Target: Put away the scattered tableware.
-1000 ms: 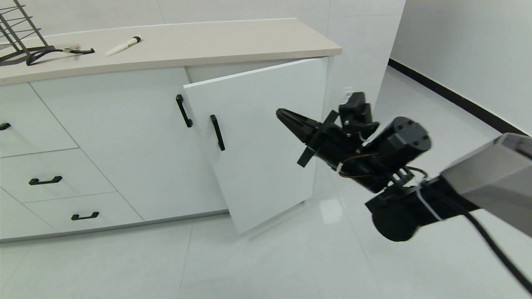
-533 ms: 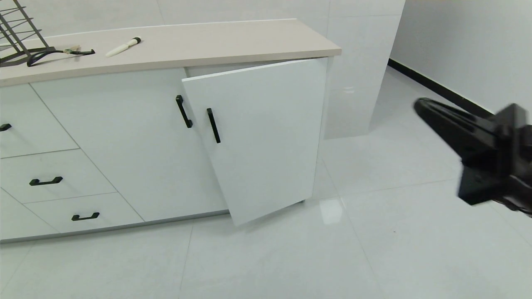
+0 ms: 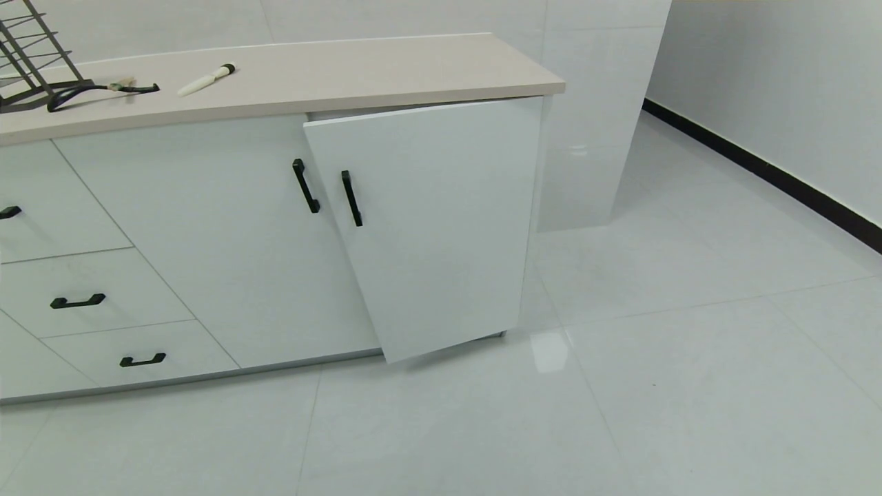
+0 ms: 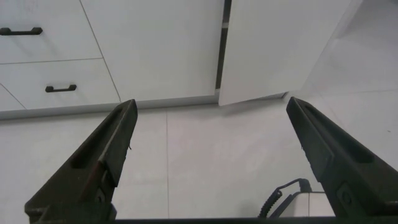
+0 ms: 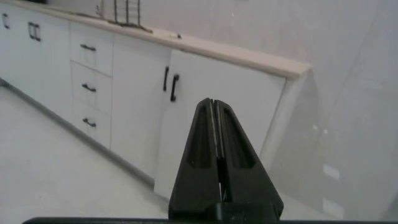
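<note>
On the beige counter point(image 3: 386, 65) lie a white knife with a dark end point(image 3: 205, 80) and a dark-handled utensil point(image 3: 103, 88), beside a black wire rack point(image 3: 27, 62). The right-hand cabinet door point(image 3: 434, 213) below stands slightly ajar, its black handle point(image 3: 351, 198) close to the neighbouring door's handle. My left gripper point(image 4: 211, 106) is open and empty, low over the floor, facing the cabinet base and the ajar door point(image 4: 280, 43). My right gripper point(image 5: 213, 102) is shut with nothing in it, held off from the cabinet front point(image 5: 217, 106).
Drawers with black pulls point(image 3: 77, 301) fill the cabinet's left part. A white wall column point(image 3: 592, 138) stands right of the cabinet. The tiled floor point(image 3: 620, 358) spreads in front, with a black skirting point(image 3: 758, 172) along the right wall.
My right arm has pulled back to the right, out of the head view. The ajar cabinet door has swung closer to shut.
</note>
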Available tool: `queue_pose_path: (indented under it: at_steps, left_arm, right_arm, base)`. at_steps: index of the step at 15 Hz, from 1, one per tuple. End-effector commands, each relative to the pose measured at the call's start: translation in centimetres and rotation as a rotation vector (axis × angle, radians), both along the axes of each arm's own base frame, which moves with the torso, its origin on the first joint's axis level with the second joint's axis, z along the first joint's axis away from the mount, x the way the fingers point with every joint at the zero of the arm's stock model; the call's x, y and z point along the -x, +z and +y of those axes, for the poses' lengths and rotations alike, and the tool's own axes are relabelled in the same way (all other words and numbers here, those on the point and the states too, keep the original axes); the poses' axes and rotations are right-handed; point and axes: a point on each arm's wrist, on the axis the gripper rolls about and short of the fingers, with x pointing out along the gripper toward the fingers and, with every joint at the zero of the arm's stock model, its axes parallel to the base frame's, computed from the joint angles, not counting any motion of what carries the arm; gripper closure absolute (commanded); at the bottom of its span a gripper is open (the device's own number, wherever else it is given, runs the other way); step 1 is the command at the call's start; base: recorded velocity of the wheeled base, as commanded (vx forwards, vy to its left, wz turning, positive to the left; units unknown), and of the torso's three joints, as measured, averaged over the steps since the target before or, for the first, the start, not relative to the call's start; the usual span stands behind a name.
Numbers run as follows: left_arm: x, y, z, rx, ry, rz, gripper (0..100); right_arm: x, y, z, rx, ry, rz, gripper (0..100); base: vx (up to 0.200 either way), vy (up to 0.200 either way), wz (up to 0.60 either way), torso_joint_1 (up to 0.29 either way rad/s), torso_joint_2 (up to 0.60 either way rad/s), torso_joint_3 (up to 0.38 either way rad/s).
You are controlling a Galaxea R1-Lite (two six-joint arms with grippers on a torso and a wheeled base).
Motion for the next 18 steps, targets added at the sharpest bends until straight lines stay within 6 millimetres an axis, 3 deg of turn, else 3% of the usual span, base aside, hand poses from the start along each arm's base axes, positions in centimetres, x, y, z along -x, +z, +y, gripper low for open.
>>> queue_pose_path:
  at_steps: [1,6,8,12,15,18]
  left_arm:
    - [0.0,0.0,0.0,0.001,0.000,0.000,0]
    - [0.0,0.0,0.0,0.001,0.000,0.000,0]
    - [0.0,0.0,0.0,0.001,0.002,0.000,0]
    - [0.0,0.0,0.0,-0.003,0.000,0.000,0]
    - [0.0,0.0,0.0,-0.004,0.000,0.000,0]
    - [0.0,0.0,0.0,-0.004,0.000,-0.002,0]
  right_arm:
    - [4.7,-2.7,-1.1,-0.062,-0.166,-0.039,100]
    - [6.1,-6.7,-1.3,-0.143,-0.391,0.138,100]
    - [5.5,-10.5,-1.5,-0.103,-0.540,0.483,100]
    - [5.5,-10.8,-1.8,-0.108,-0.640,0.500,100]
    - [5.5,-10.8,-1.8,-0.130,-0.641,0.508,100]
    - [5.5,-10.8,-1.8,-0.129,-0.641,0.507,100]
  base:
    - [0.000,0.000,0.00,0.000,0.00,0.000]
    - [0.000,0.000,0.00,0.000,0.00,0.000]
    - [0.000,0.000,0.00,0.000,0.00,0.000]
    - [0.000,0.000,0.00,0.000,0.00,0.000]
    - [0.200,0.000,0.00,0.002,0.00,0.001]
    - [0.200,0.200,0.00,-0.001,-0.01,-0.001]
